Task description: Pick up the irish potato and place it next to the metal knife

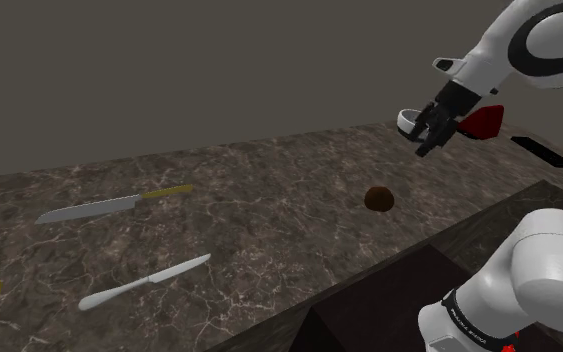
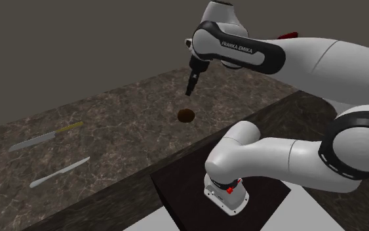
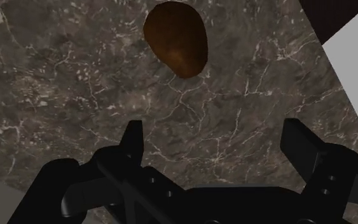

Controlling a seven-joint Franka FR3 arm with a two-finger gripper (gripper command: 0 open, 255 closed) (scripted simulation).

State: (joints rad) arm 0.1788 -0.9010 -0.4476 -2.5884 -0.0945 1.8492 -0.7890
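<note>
Early going: the gripper [image 1: 432, 128] hangs wide open and empty above the brown potato [image 1: 378, 198], which lies on the marble counter [image 1: 269, 190], well apart from the yellow-handled knife [image 1: 114, 207] and the pale knife [image 1: 144, 282], so grasp, carry and placing all remain.

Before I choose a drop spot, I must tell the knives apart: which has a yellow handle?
The broad-bladed knife, the one at the back; the slim knife in front of it is pale grey all over.
</note>
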